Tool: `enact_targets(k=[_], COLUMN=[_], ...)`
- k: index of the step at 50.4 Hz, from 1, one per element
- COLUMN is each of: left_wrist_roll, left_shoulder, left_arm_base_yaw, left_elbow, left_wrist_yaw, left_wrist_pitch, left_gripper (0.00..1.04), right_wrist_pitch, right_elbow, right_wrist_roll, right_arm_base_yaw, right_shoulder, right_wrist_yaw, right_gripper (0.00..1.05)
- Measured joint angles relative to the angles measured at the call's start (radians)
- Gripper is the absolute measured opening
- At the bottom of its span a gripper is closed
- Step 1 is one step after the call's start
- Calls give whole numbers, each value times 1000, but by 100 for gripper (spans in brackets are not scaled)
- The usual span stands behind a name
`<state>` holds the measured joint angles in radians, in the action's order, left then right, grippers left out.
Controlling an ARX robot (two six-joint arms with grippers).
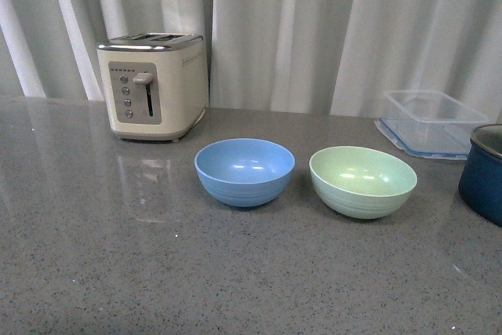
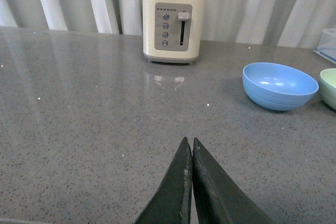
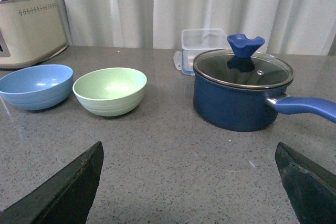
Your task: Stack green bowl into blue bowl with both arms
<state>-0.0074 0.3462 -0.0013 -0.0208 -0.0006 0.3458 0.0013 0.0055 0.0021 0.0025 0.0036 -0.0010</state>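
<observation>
Nothing stacked yet: I see the green bowl (image 1: 362,181) right of centre, just beside the blue bowl (image 1: 244,171), left hand (image 2: 189,142) clenched empty (right hand (image 3: 189,153) spread wide).

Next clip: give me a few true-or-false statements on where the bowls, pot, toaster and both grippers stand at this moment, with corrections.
1. The green bowl sits inside the blue bowl. False: they stand side by side on the counter, both empty.
2. The left gripper has its fingers pressed together, holding nothing. True.
3. The right gripper is shut on the green bowl. False: its fingers are spread wide, with nothing between them.
4. The pot has its lid on. True.
5. The toaster lies on its side. False: it stands upright behind the blue bowl.
</observation>
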Motion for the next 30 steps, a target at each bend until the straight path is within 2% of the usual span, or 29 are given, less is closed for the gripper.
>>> enact_targets(k=[28,30], left_wrist_roll=[0,0], left_shoulder=[-170,-212], left_arm_base_yaw=[0,0], left_elbow=[0,0], left_wrist_yaw=[0,0], left_wrist_pitch=[-166,-212], left_gripper=[4,4], right_wrist_pitch=[0,0], right_elbow=[0,0], right_wrist_roll=[0,0], right_arm_base_yaw=[0,0], right_shoulder=[0,0], right_wrist_yaw=[0,0], right_gripper=[95,95])
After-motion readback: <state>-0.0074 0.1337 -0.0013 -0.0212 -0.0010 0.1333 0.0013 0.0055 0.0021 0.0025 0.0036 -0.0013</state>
